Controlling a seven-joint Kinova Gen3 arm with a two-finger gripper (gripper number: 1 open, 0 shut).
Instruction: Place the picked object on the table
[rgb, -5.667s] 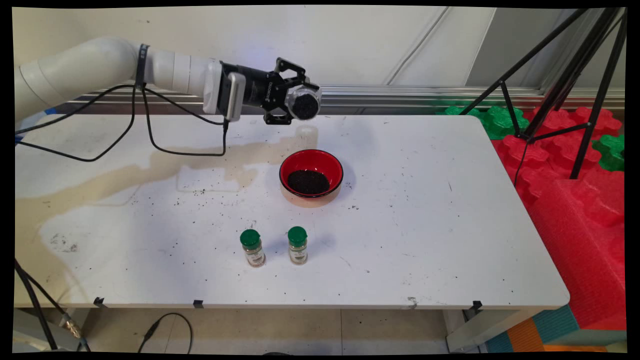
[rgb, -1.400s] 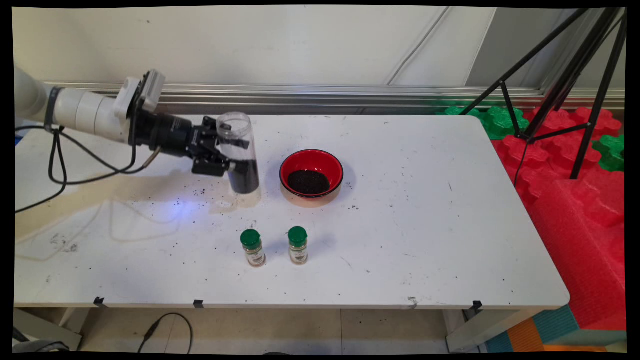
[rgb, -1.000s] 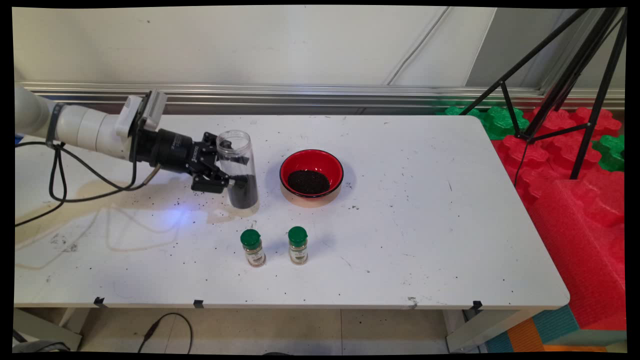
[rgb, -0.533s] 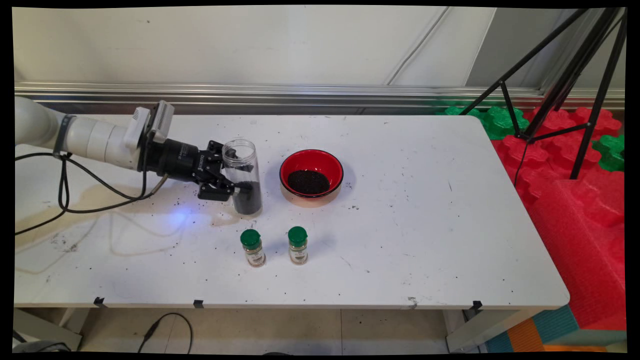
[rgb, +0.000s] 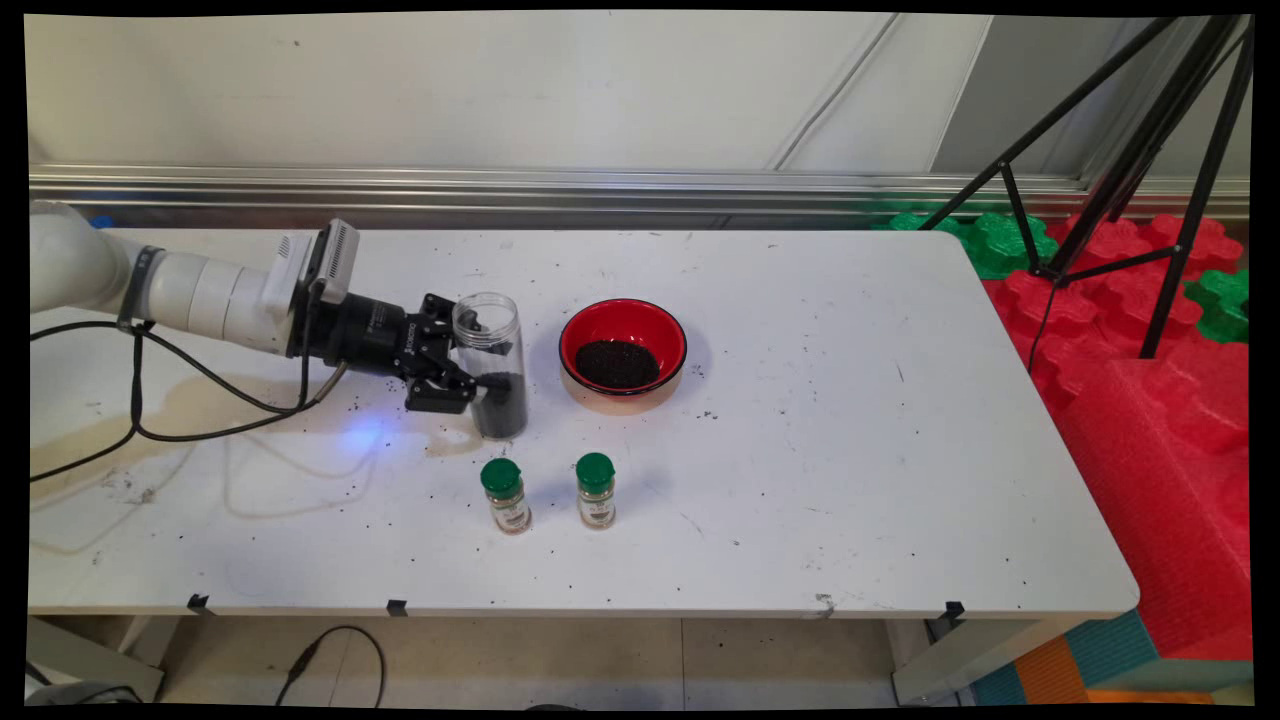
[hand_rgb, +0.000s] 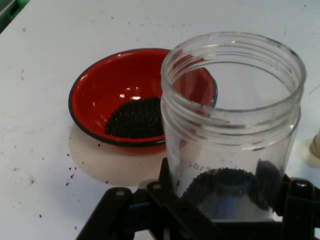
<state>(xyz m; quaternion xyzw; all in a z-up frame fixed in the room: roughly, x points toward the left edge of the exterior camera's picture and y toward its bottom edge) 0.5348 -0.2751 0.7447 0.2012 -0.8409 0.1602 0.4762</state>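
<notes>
The white tabletop (rgb: 850, 450) is scuffed and peppered with dark specks, with the arm's pale brownish shadow falling in from its left edge. Off its right edge lie red and green foam blocks (rgb: 1140, 330), and a black tripod (rgb: 1130, 170) stands among them. The white arm (rgb: 180, 290) reaches in low from the left edge, black cables (rgb: 180, 400) looping beneath it. Its gripper (rgb: 478, 362) has the fingers closed on the lower part of a clear plastic jar (rgb: 492, 362). The jar stands upright with its mouth open, about a third full of black grains (hand_rgb: 225, 187); whether its base touches the tabletop I cannot tell. Just to the jar's right, near the middle of the tabletop, sits a red bowl (rgb: 622, 330) with a heap of the same black grains in its bottom. Nearer the front edge, two small spice bottles with green caps (rgb: 552, 492) stand side by side, apart from each other.
</notes>
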